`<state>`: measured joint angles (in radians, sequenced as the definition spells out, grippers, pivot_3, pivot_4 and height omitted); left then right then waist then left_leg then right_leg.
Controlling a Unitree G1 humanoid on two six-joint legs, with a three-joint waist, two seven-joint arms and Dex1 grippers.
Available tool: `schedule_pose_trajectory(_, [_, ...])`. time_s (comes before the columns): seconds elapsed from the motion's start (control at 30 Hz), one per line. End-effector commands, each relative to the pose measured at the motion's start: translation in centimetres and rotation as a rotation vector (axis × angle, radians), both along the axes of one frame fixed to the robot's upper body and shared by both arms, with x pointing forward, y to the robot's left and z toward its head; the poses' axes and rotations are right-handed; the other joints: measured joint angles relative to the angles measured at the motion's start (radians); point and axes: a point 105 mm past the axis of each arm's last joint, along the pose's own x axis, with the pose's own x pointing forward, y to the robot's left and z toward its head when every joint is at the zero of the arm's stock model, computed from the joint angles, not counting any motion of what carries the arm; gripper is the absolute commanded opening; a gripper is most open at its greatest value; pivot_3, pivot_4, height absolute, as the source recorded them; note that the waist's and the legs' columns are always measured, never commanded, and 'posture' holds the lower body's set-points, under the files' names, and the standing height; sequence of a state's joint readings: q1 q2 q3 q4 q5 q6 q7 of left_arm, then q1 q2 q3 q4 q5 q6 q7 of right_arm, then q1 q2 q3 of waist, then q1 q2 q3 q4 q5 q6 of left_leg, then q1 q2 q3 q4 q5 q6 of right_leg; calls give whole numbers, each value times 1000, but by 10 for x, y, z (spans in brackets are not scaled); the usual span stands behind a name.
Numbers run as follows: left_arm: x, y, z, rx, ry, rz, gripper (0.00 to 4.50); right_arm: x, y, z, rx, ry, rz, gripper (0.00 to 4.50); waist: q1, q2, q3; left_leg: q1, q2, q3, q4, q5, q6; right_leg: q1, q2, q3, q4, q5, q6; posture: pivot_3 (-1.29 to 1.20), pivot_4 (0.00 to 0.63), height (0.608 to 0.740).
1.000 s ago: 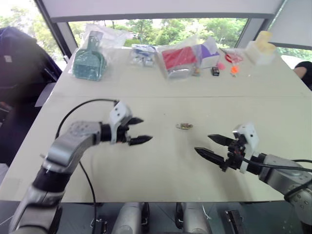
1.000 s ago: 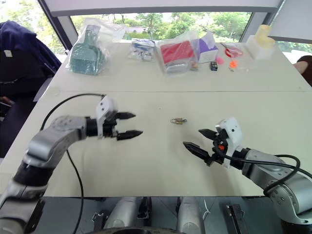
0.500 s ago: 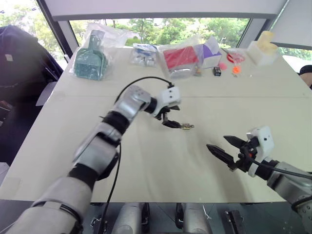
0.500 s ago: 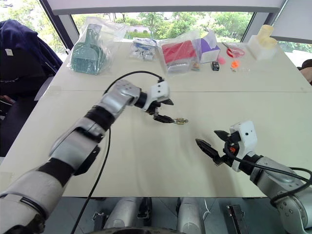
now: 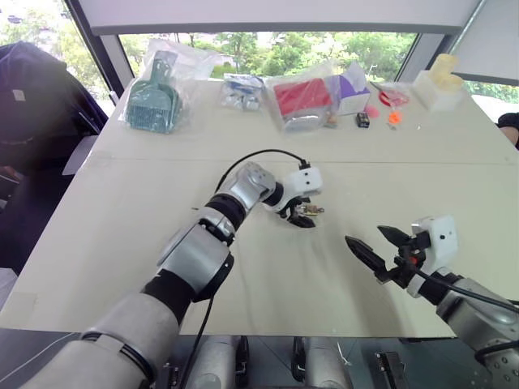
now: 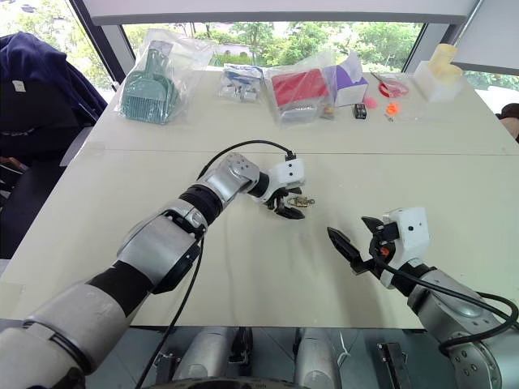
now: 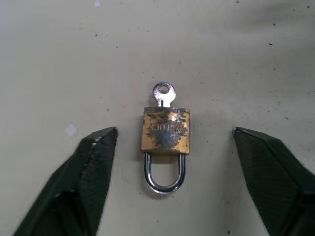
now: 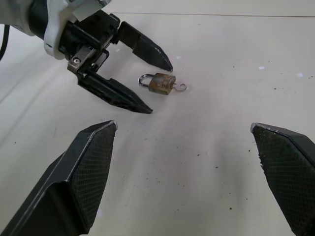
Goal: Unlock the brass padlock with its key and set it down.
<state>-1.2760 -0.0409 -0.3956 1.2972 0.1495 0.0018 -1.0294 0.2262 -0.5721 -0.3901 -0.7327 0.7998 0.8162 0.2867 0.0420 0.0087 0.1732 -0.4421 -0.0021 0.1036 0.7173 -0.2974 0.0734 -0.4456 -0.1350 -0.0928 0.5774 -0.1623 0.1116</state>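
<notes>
The brass padlock point(image 7: 166, 131) is seen lying flat on the pale table point(image 5: 162, 235), near the middle of it, with its silvery shackle point(image 7: 165, 174) closed and a small key point(image 7: 163, 94) seated in the end opposite the shackle. At the far left of the table's back edge a bagged green scoop point(image 5: 152, 103) is placed, and further along that edge a bag of small parts point(image 5: 242, 91), a bagged red item point(image 5: 302, 99) and a purple box point(image 5: 349, 85) are lined up.

The left gripper point(image 5: 302, 212) is stretched across to the padlock and is angled downward over it. Its two black fingers point(image 8: 115, 93) are spread apart, one on each side of the lock, and neither is touching the brass body; nothing is held.

To the right, a small black item point(image 5: 362, 119) and orange bits point(image 5: 392, 116) are set on the back edge, followed by a pale block point(image 5: 438, 81) near the corner. The right gripper point(image 5: 377, 247) is held nearer the front edge, well apart from the padlock, with its fingers spread wide and empty, pointed towards the lock.
</notes>
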Motion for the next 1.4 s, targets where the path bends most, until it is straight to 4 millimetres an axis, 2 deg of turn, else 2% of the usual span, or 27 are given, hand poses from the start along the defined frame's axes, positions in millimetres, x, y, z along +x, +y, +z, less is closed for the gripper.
schedule_pose_trajectory(0.03, [-1, 5, -16, 66, -8, 8, 2320, 2, 3, 12, -5, -59, 6, 4500, 0, 0, 0, 0, 0, 0, 0, 0, 0, 0, 0, 0, 0, 0, 0, 0, 150, 735])
schedule_pose_trajectory(0.07, [-1, 8, -19, 84, -10, 6, 2077, 3, 3, 12, -5, -60, 6, 4500, 0, 0, 0, 0, 0, 0, 0, 0, 0, 0, 0, 0, 0, 0, 0, 0, 150, 735])
schedule_pose_trajectory(0.17, [0, 16, -25, 119, -17, 7, 953, 4, 4, 13, 0, -59, 5, 4500, -2, -1, -1, 1, 0, 0, 0, 0, 0, 0, 0, 0, 0, 0, 0, 0, 150, 735])
schedule_pose_trajectory(0.2, [1, 18, -25, 125, -28, 6, 760, 4, 4, 12, 5, -59, 2, 4500, -3, -1, -1, 1, 0, 0, 0, 0, 0, 1, 0, 0, 0, 0, 0, 0, 150, 735])
schedule_pose_trajectory(0.3, [9, 28, -15, 118, -104, -6, 762, 9, 6, 13, 43, -58, -27, 4500, -5, -1, -2, 2, 1, 0, 0, 0, 0, 1, 0, 0, 0, 0, 0, 0, 150, 735])
schedule_pose_trajectory(0.4, [18, 33, 18, -25, -209, -37, 762, 17, 18, 22, 231, -81, -37, 4500, -27, -2, -2, 2, 2, 0, -1, 0, 0, 0, 1, 0, 1, 0, -1, 0, 150, 735])
schedule_pose_trajectory(0.5, [11, 39, 59, -246, -239, -114, 762, 27, 30, 35, 421, -121, -31, 4500, -32, -1, -1, -1, 3, 0, -3, 0, -1, -5, 1, 0, 3, 1, 0, 0, 150, 735])
schedule_pose_trajectory(0.57, [7, 46, 75, -325, -269, -130, 762, 34, 39, 41, 522, -127, -17, 4500, -31, -1, -1, -2, 2, 1, -3, 1, -2, -8, 0, 0, 6, 2, 3, 0, 150, 735])
schedule_pose_trajectory(0.67, [-1, 55, 84, -355, -354, -125, 762, 42, 53, 49, 662, -121, 17, 4500, -28, 0, -2, -3, 1, 1, -3, 1, -2, -7, 0, 0, 5, 2, 2, 0, 150, 735])
schedule_pose_trajectory(0.8, [-16, 61, 91, -397, -393, -109, 762, 55, 59, 54, 751, -119, 18, 4500, -29, 0, -2, -2, 0, 1, -2, 1, -1, -4, -1, 0, 3, 2, 2, 0, 150, 735])
schedule_pose_trajectory(1.03, [-26, 54, 116, -509, -473, -70, 762, 72, 62, 59, 837, -114, 11, 4500, -31, 0, -2, -1, 0, 1, -2, 1, -1, -3, 1, 0, 4, 2, 2, 0, 150, 735])
schedule_pose_trajectory(1.4, [-32, 46, 119, -533, -480, -76, 762, 75, 69, 66, 891, -126, 27, 4500, -32, 1, -2, 0, 0, 1, -2, 2, -2, -2, 2, 0, 5, 3, 3, 0, 150, 735])
